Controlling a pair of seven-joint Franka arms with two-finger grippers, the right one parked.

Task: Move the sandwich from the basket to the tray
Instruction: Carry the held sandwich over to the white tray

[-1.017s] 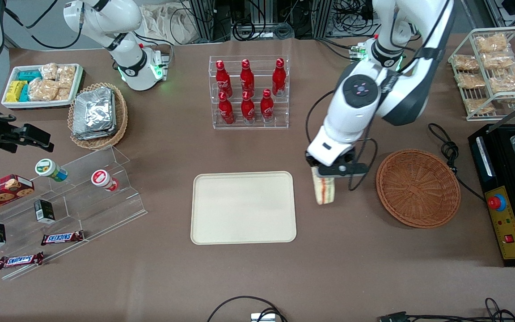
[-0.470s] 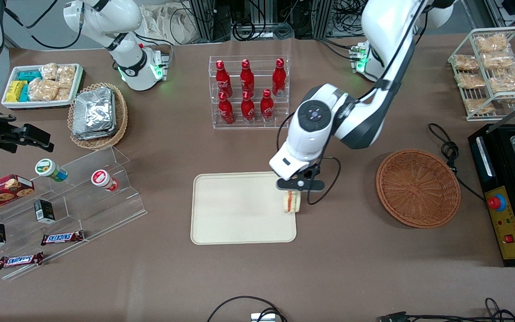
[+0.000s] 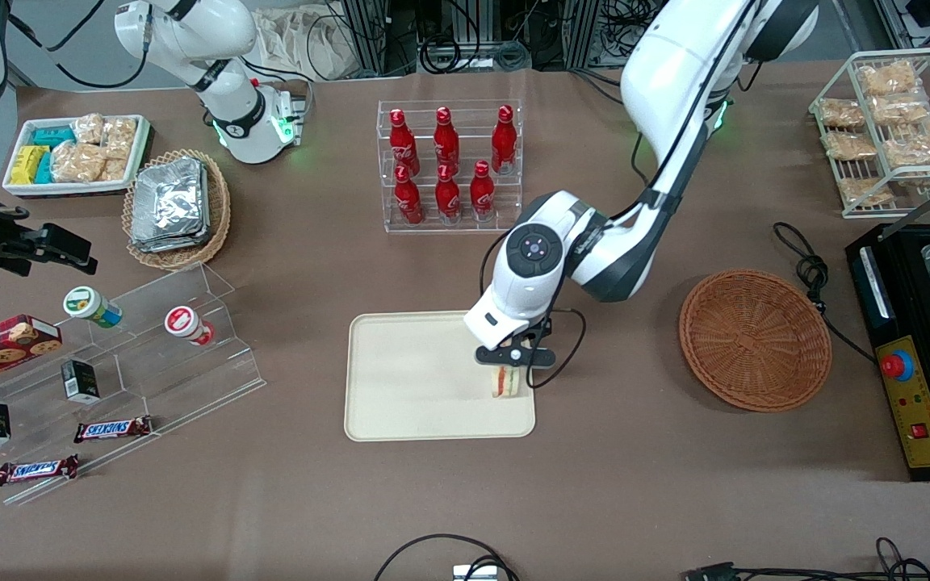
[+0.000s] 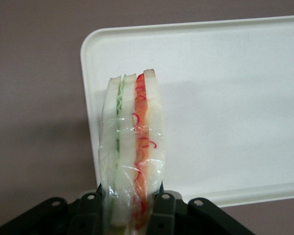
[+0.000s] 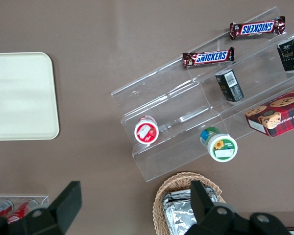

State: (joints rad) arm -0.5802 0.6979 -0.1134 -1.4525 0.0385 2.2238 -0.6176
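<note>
Gripper (image 3: 504, 365) is clamping the sandwich (image 3: 503, 381), jaws closed on its two bread faces, hanging over the tray (image 3: 400, 387) at the tray's end nearest the basket (image 3: 754, 339). Sandwich is out of the basket, and the basket is sitting empty toward the working arm's end of the surface (image 3: 643, 500), well apart from the tray.

Going by the front view: tray in the middle of the surface, sandwich above its edge zone, then the basket. Transfer part looks done, I'd judge; what's remaining is lowering, letting go and pulling the arm away. Can't tell whether the sandwich's bottom is touching the tray already; the shadow in the wrist view suggests it's hanging a bit above.

Wrist view: gripper (image 4: 132, 210) is pinching the sandwich (image 4: 132, 152) at one end, and the wedge is sticking out away from the jaws, long axis running down toward the tray (image 4: 225, 98). It's being held on edge, not flat: bread slices standing vertical, with the green and red filling layers facing the wrist camera. Free end is hanging over the tray, near its rim and a rounded corner.
</note>
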